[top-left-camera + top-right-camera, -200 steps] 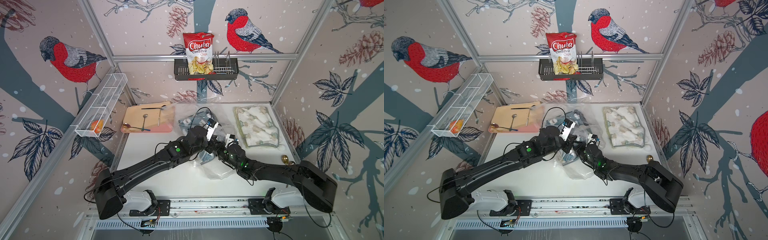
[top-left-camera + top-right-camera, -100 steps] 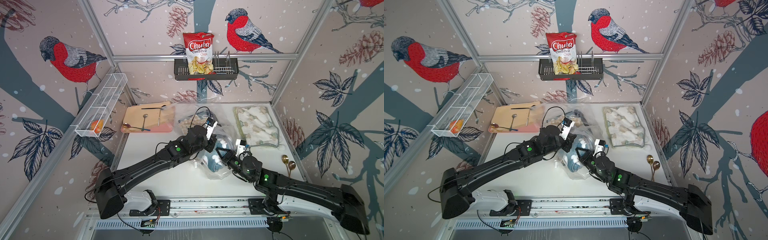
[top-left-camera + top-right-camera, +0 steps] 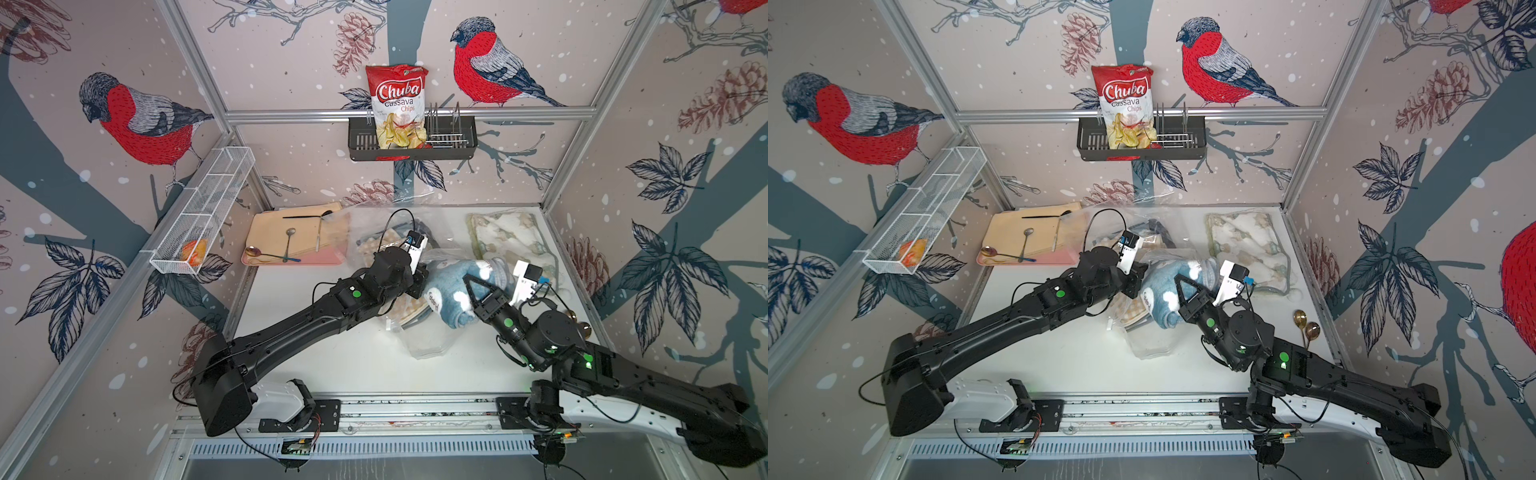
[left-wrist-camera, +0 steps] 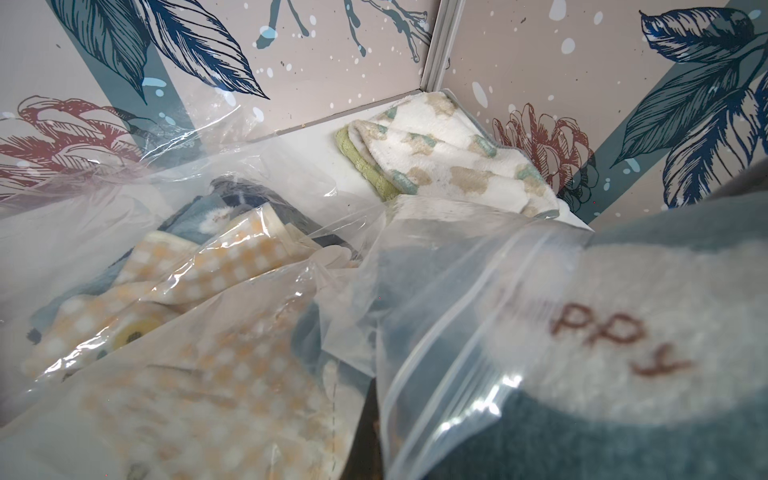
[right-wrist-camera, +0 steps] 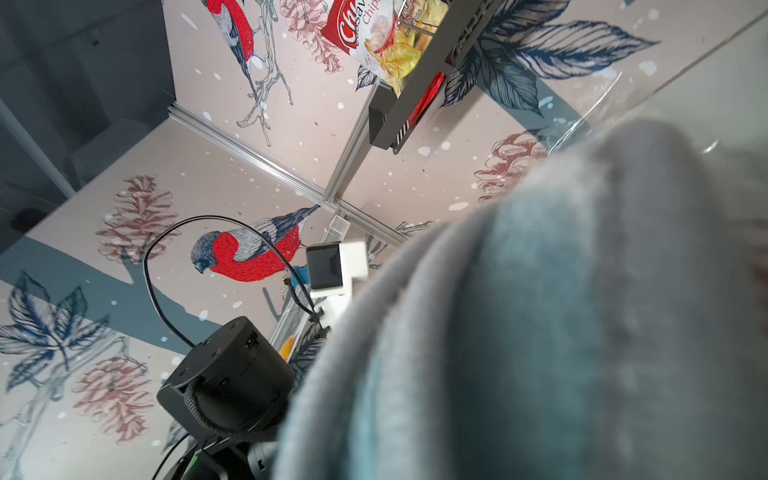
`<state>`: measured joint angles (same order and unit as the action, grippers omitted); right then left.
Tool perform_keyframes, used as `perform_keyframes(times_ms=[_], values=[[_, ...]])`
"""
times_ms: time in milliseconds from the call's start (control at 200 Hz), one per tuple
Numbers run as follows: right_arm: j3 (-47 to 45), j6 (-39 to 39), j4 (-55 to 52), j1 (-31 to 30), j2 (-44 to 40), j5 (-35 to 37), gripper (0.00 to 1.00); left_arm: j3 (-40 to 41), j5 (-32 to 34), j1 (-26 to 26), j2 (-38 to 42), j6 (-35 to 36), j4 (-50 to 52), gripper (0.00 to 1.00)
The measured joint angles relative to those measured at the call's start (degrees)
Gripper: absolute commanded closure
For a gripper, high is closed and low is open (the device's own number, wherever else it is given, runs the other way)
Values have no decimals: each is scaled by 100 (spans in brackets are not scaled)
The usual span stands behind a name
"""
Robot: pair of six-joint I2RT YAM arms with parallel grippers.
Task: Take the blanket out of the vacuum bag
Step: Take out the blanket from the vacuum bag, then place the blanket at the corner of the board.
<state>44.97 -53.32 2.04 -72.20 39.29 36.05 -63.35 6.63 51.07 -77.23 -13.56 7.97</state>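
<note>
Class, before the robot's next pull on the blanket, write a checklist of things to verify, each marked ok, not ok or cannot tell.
1. Right claw shut on blanket: ok.
2. Left claw shut: ok.
3. Left claw pinning bag: cannot tell.
4. Blanket free of bag: not ok; zip mouth laps over it.
5. Checked cloth inside bag: ok.
6. Bare table for set-down: ok.
</note>
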Motion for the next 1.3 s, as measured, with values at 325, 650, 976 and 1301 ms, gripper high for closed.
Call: perform_keyframes(times_ms=[325,650,976,1301], values=[[1488,835,267,876,498,-697,100,0,109,-37,-127,-116,-2,100],[2736,1082,-118,3309,1147,-2144,100,7,382,-55,-188,-166,0,100],[3257,350,-297,7337,2208,-5541,100,35,413,-61,-118,-256,7,100],[2063,90,-11,9289,2503,-8076,100,72,437,-63,-63,-254,7,100]])
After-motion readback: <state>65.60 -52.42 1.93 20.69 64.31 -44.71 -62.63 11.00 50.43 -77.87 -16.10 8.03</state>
